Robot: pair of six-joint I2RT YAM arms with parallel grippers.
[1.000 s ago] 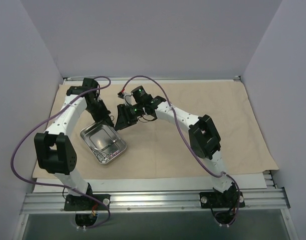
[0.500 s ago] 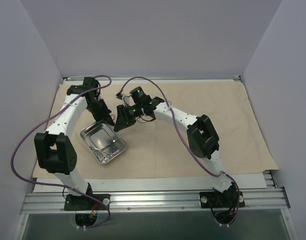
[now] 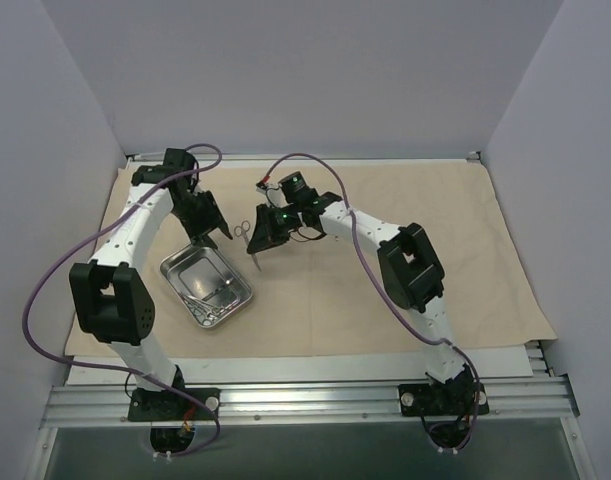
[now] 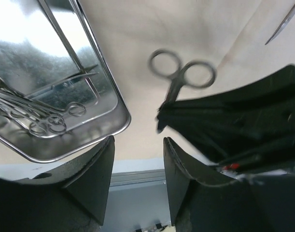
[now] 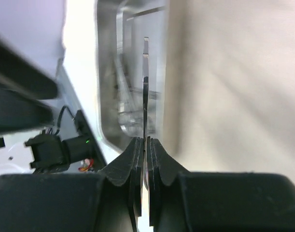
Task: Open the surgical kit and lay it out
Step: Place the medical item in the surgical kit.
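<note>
Seen from above, the right gripper point(image 3: 255, 240) pinches thin silver ring-handled scissors point(image 3: 253, 258) over the large beige cloth wrap point(image 3: 455, 220), just beyond the shiny rectangular steel tray point(image 3: 190, 268), likely to lay them out.

The left wrist view shows the left gripper point(image 4: 138, 145) parted and empty, with the scissors' rings just ahead.

In the right wrist view, the fingers point(image 5: 128, 166) clamp the blade, which points clear of the tray.

both arms are slim white tubes broken by boxy black housings point(image 3: 110, 305) at the joints: left arm point(image 3: 135, 225), right arm point(image 3: 360, 232). a purple cable point(image 3: 27, 320) hangs in a loose loop off the left one, and another point(image 3: 303, 155) arches off the right. each arm rises from a black base point(image 3: 170, 405). small green lights point(image 3: 283, 209) glow on the right wrist. the left gripper point(image 4: 137, 145) has thick matte black fingers point(image 4: 91, 183) with slanted inner faces. the right gripper point(image 5: 145, 141) has similar black wedges, perhaps stepped, though blur hides the detail.
</note>
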